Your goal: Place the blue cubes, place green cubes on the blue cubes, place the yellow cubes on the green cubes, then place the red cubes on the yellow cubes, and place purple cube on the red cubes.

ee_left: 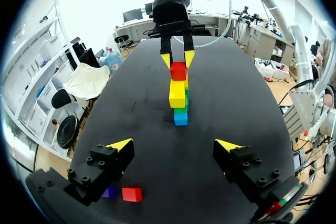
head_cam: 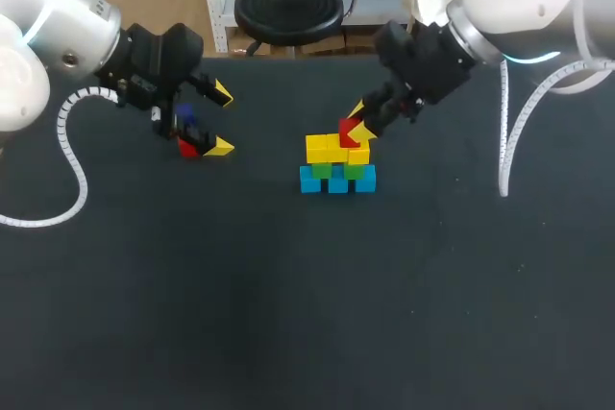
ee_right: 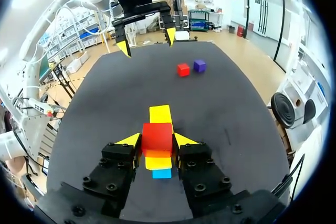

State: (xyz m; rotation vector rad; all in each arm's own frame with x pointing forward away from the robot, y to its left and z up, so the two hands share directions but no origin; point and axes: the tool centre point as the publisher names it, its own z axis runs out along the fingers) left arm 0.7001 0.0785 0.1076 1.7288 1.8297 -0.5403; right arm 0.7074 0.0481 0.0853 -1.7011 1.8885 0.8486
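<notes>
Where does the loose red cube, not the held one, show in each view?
Head view: the loose red cube lies under the left gripper, left of the stack.
Left wrist view: beside the gripper, next to the purple cube.
Right wrist view: far ahead, beyond the stack, beside the purple cube.
Shared landmark: the stack, with the right gripper holding the other red cube at its top.

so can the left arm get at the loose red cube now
Probably yes: its open end effector hangs close over the loose red cube, nothing covering it; the purple cube sits close beside.
</notes>
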